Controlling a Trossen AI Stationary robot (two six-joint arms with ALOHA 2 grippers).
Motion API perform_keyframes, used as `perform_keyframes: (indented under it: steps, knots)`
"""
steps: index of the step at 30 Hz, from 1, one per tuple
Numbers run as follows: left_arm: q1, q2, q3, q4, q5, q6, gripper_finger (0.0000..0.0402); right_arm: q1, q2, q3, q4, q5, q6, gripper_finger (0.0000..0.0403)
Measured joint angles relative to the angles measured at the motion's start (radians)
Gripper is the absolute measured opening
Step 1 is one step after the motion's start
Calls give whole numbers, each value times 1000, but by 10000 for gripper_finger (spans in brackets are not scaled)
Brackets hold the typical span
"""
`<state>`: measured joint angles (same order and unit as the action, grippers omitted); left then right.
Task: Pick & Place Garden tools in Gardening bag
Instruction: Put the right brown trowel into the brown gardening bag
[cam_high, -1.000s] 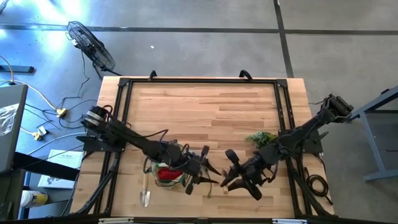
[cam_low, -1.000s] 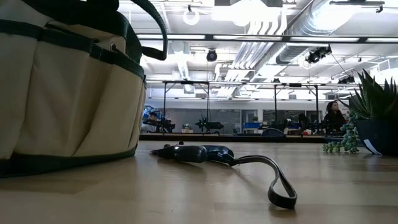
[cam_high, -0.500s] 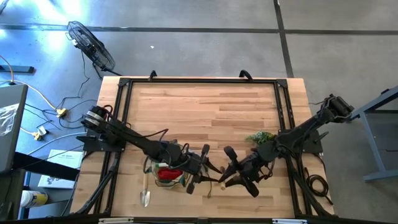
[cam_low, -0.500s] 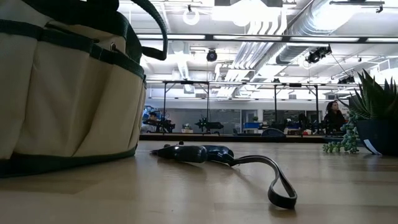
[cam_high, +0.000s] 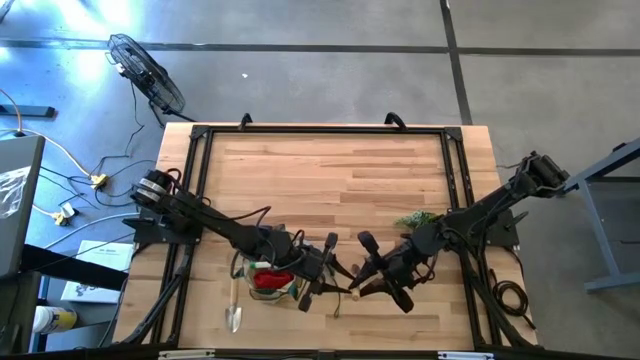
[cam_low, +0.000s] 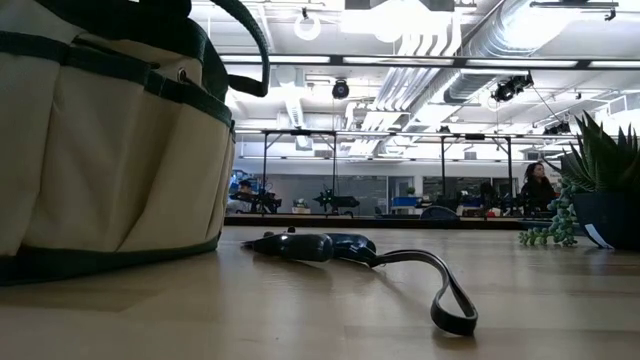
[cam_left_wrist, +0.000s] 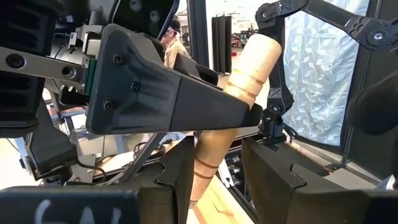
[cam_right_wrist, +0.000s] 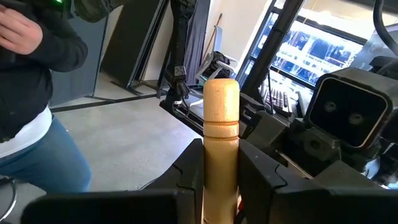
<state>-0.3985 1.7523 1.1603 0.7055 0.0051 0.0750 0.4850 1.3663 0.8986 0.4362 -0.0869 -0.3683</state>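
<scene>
With the right (cam_right_wrist: 221, 177) gripper clamped on one pale turned-wood trowel handle (cam_right_wrist: 221, 124) and the left part open around it, I'm mid-handover beside the tan canvas bag (cam_low: 110, 140); next, the left must close.

No legible txt, labels, brands or nos. anywhere in view, save a few white letters on the left gripper.

The pale butcher-block wooden table (cam_high: 330, 170) is smooth, with a satin sheen in the low view. The tan canvas gardening bag (cam_low: 110, 140) is matt woven cloth with dark green fabric trim. The turned wooden tool handle (cam_right_wrist: 221, 146) looks smooth and lightly varnished. The dark grippers' fingers (cam_left_wrist: 171, 102) are matt moulded plastic.
</scene>
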Motion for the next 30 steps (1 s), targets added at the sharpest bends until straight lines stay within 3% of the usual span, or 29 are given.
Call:
perform_keyframes:
  steps: [30]
  knots:
    - [7, 60, 6, 45, -22, -27, 126, -9, 1, 0, -1, 5, -2, 57]
